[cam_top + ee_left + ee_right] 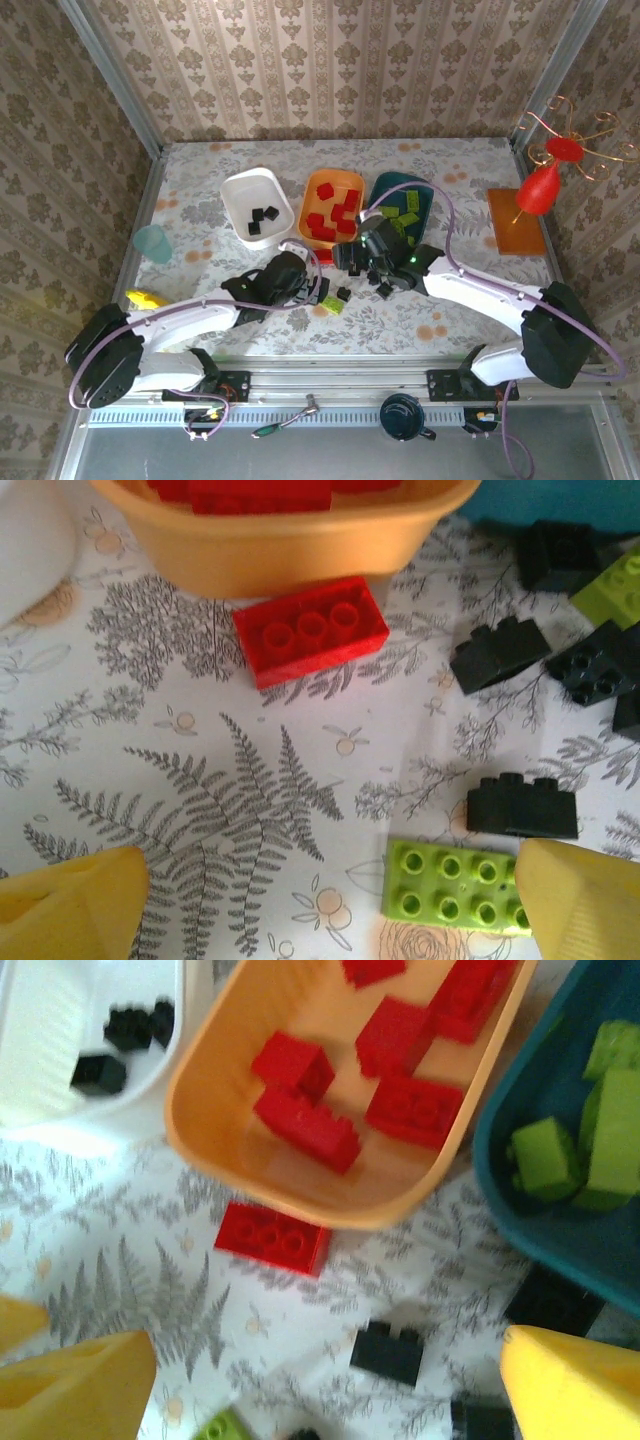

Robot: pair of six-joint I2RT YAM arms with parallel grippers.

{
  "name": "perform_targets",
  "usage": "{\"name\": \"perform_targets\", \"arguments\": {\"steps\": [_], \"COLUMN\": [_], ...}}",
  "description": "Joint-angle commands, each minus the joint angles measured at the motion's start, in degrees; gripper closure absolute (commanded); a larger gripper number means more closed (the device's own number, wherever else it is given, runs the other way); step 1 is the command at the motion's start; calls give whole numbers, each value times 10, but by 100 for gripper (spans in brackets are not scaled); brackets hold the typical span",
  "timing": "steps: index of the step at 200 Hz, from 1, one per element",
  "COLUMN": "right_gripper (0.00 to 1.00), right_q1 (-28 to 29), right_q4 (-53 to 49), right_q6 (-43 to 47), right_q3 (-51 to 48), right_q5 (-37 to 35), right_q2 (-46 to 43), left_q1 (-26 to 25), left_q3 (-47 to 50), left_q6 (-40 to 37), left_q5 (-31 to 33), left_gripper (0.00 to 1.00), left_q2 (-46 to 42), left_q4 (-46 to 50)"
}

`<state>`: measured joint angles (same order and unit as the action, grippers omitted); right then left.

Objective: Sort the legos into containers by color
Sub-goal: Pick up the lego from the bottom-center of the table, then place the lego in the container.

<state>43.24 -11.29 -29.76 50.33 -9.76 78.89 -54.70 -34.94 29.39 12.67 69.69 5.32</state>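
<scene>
Three containers stand in a row: a white tub [258,200] with black legos, an orange tub [333,205] with red ones [300,1120], and a teal tub [400,208] with lime ones [545,1155]. Loose on the table are a red brick [310,630] against the orange tub, two lime bricks [455,890] and several black bricks [522,805]. My left gripper [330,910] hangs open over the table, one lime brick by its right finger. My right gripper [325,1390] is open near the orange tub's front, above a black brick [388,1352]. Neither holds anything.
A pale-blue cup [153,243] stands at the left. At the right are an orange square mat [515,220] and a red ornament on a wire stand [543,187]. The two arms nearly meet over the loose bricks. Walls close in the table.
</scene>
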Motion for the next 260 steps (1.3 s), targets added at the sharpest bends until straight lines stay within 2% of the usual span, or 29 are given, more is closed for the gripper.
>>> {"name": "perform_targets", "arguments": {"steps": [1, 32, 81, 118, 187, 217, 260], "right_gripper": [14, 25, 38, 49, 81, 81, 79], "right_q1": [25, 40, 45, 45, 44, 45, 40], "right_q4": [-38, -36, -28, -26, -27, -28, -3], "right_q6": [10, 41, 68, 79, 115, 123, 116], "right_q3": [-34, -38, -22, -3, 23, 95, 298], "right_q5": [41, 91, 98, 103, 139, 164, 184], "right_q2": [0, 57, 126, 157, 131, 130, 280], "left_q1": [-4, -2, 12, 26, 31, 32, 35], "left_q3": [-4, 14, 38, 47, 29, 24, 22], "left_q6": [-1, 1, 10, 15, 8, 10, 20], "left_q5": [32, 54, 58, 49, 82, 113, 112], "left_gripper": [4, 3, 0, 0, 0, 0, 0], "left_q2": [-36, -90, -167, -194, -263, -327, -360], "left_q4": [-7, 37, 88, 102, 171, 213, 241]}}
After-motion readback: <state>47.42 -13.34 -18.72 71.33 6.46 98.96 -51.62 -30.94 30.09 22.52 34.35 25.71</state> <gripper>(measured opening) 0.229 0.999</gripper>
